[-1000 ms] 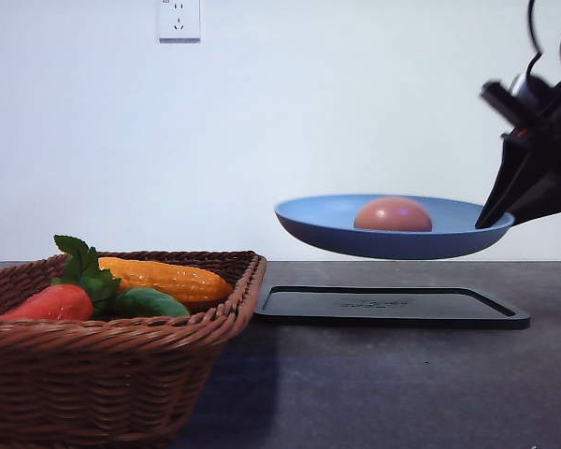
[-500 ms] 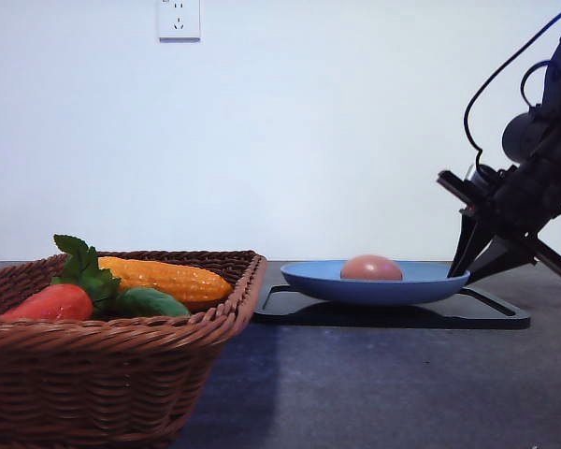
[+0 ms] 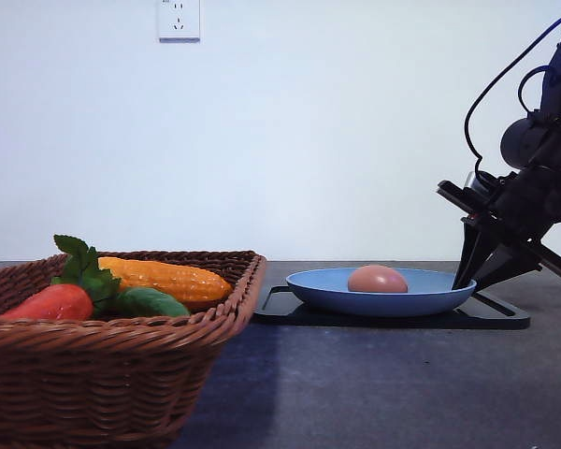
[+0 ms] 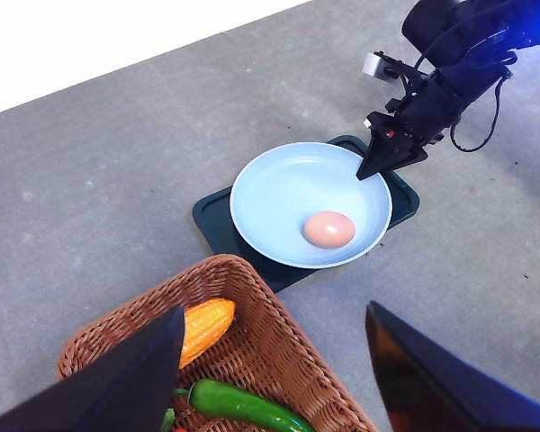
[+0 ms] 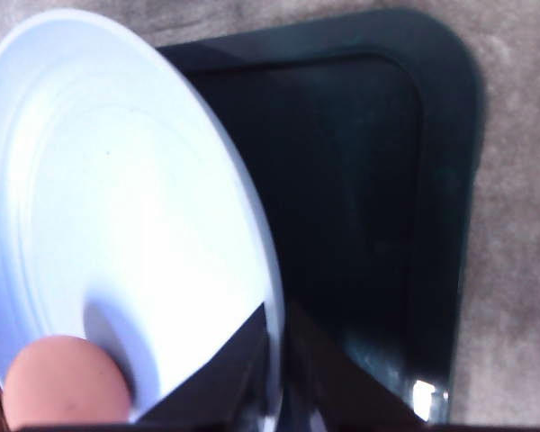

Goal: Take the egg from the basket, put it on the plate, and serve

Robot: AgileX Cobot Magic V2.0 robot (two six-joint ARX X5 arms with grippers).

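Note:
The light blue plate [image 3: 318, 285] lies on a black tray with the pinkish-brown egg [image 3: 377, 279] resting in it. My right gripper [image 3: 463, 281] is at the plate's right rim. In the right wrist view its fingers [image 5: 238, 364] close over the rim of the plate [image 5: 117, 180], with the egg [image 5: 63, 382] close by. The left wrist view looks down on the plate [image 4: 279, 193], the egg [image 4: 329, 229] and the right gripper [image 4: 364, 173]. My left gripper [image 4: 274, 309] hangs open above the wicker basket [image 4: 279, 333], holding nothing. The basket [image 3: 122, 374] stands at the near left.
The flat black tray [image 3: 505, 316] sits under the plate, just right of the basket. In the basket lie a red strawberry-like fruit [image 3: 56, 302], a yellow corn cob [image 3: 168, 279] and a green pepper [image 3: 150, 303]. Bare grey tabletop [image 3: 402, 393] stretches in front of the tray.
The plate with the egg came down from mid-air onto the black tray, the right gripper lowering with it. In the last half second it shifted slightly right.

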